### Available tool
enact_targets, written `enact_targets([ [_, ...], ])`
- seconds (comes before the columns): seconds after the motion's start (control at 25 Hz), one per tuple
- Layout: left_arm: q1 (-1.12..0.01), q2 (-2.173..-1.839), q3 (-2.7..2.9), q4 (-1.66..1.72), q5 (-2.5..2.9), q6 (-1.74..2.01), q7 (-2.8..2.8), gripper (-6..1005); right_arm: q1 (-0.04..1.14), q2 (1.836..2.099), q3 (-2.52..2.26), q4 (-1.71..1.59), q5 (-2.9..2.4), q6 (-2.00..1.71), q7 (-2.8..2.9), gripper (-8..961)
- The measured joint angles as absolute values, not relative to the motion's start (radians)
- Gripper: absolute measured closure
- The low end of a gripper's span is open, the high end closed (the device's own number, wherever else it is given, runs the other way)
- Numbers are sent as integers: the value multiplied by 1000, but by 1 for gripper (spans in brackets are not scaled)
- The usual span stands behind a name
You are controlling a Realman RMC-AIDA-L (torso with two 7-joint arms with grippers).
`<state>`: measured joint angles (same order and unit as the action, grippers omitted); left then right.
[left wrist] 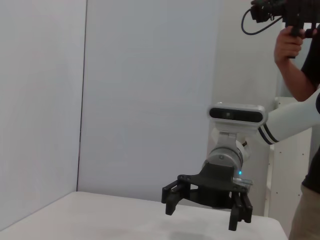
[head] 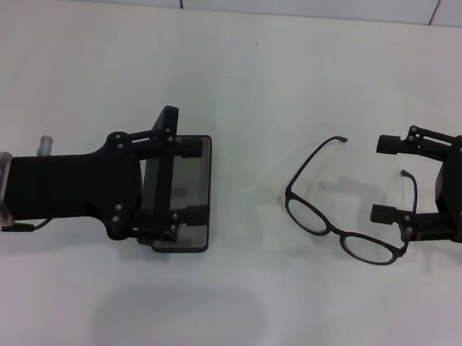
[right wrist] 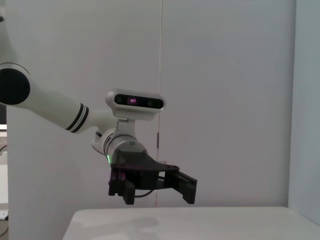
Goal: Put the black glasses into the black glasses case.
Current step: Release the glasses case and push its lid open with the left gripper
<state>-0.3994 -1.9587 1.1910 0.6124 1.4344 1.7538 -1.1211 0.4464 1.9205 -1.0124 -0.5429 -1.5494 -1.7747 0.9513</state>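
- The left end effector (head: pixel 186 180) hung spread over the open black glasses case (head: pixel 190 192).
- The right end effector (head: pixel 391 180), fingers apart, hung above a temple of the black glasses (head: pixel 345 218), apparently not yet gripping.

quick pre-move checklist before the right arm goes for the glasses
1. black glasses case open, grey lining showing: ok.
2. Left gripper at the case, fingers spread over it: ok.
3. Right gripper open: ok.
4. black glasses unfolded on the table, not yet gripped: ok.
5. One temple arm lies well below the right gripper's fingers; contact: none.
6. Whether the left gripper actually touches the case: cannot tell.
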Motion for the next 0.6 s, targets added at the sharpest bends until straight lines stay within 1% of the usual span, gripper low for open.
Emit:
enact_targets([
  [0.4, -404, -1961, 1190, 614, 1434, 1747, -1148, 140, 436, 1922, -1012, -543, -1549, -1775, 950, 83],
  [0.6, -402, -1968, 1160, 630, 1434, 1738, -1224, 149, 433, 1922, -1012, -543, -1549, -1775, 950, 83],
])
